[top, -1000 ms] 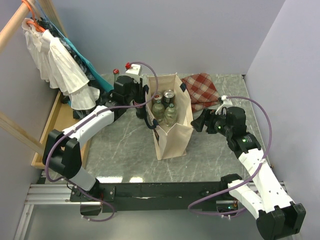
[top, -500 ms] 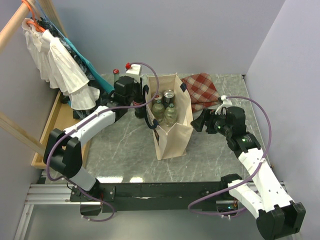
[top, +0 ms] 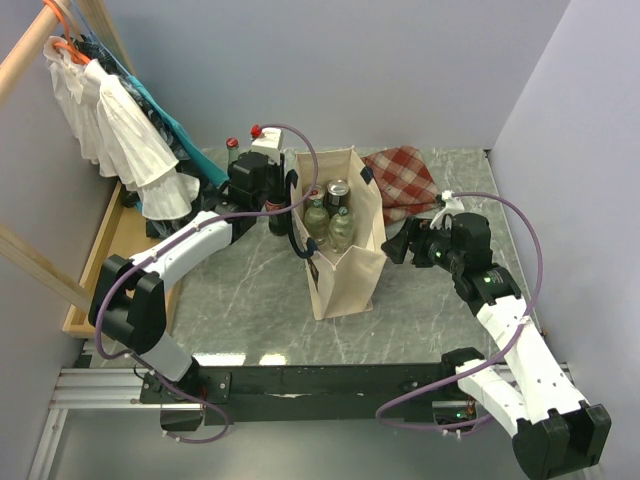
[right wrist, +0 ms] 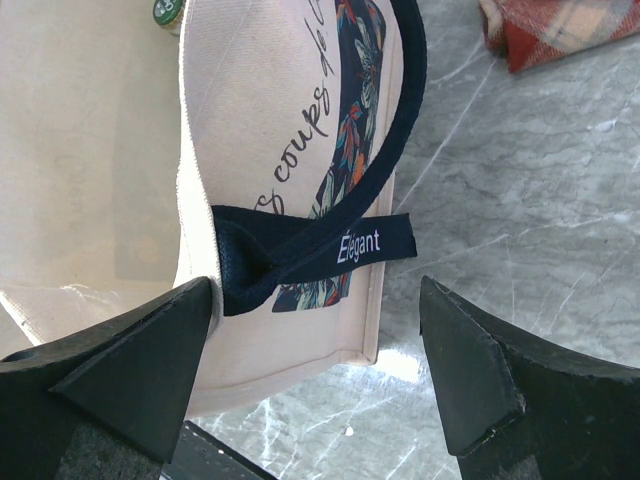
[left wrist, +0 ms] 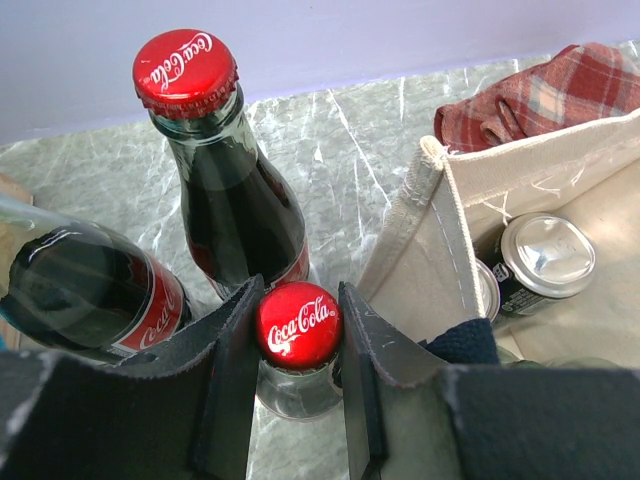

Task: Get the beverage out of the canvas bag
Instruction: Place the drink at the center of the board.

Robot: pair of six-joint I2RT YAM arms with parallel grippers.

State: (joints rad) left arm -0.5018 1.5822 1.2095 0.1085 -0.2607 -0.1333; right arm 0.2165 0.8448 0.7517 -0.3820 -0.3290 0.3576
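One btl (left wrist: 298,325) in L gripper (left wrist: 297,302), beside bag rim (left wrist: 432,160)

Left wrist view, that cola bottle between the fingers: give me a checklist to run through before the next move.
1. Left gripper shut on the held bottle at its red cap: ok.
2. Held bottle outside the bag, whose rim is to its right: ok.
3. Held bottle's base down on the table: cannot tell, base hidden.
4. Gap to the nearest standing bottle: cannot tell; it looks very close.
5. Right gripper open, holding nothing, facing the bag's printed side: ok.
6. Bag emptied: not ok; a can sits inside.
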